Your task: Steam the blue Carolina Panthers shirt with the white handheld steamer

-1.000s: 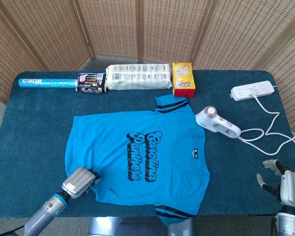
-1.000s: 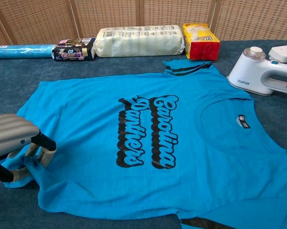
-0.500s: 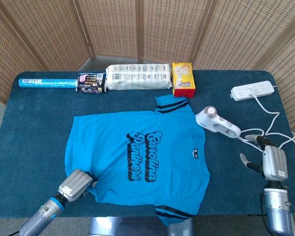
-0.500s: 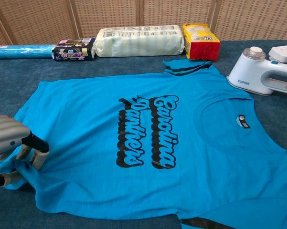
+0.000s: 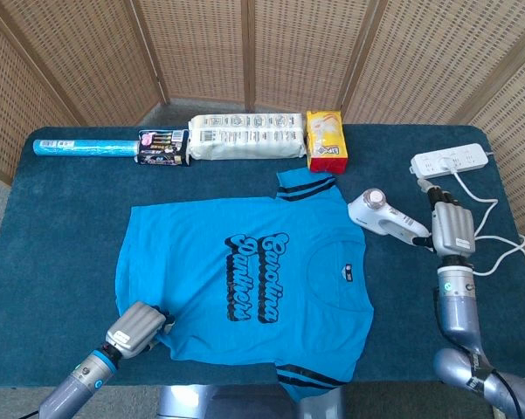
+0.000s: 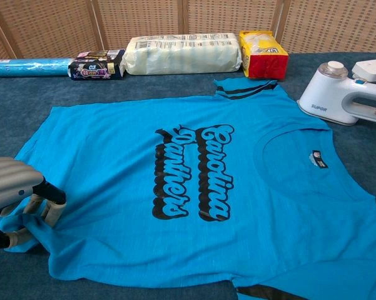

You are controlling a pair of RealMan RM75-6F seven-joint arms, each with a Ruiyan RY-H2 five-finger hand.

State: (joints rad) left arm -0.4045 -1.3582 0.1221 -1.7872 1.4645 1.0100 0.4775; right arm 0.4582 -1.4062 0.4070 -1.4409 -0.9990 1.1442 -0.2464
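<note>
The blue Carolina Panthers shirt [image 5: 245, 275] [image 6: 194, 181] lies flat in the middle of the table, print up. My left hand [image 5: 138, 325] [image 6: 12, 200] pinches its near-left hem corner, and the fabric is bunched between the fingers. The white handheld steamer [image 5: 383, 218] [image 6: 338, 94] lies on the table just right of the shirt's collar side. My right hand [image 5: 450, 229] hovers just right of the steamer's handle end with its fingers extended and nothing in it. The chest view does not show the right hand.
A white power strip [image 5: 450, 161] sits at the back right, its cable [image 5: 489, 236] looping near my right hand. Along the back edge lie a yellow-red package [image 5: 326, 140], a white pack [image 5: 245, 137], a dark package [image 5: 163, 147] and a blue roll [image 5: 83, 147]. Wicker screens stand behind.
My right hand has travelled from the table's front right edge up to beside the steamer's handle. My left hand has kept the shirt corner almost where it was.
</note>
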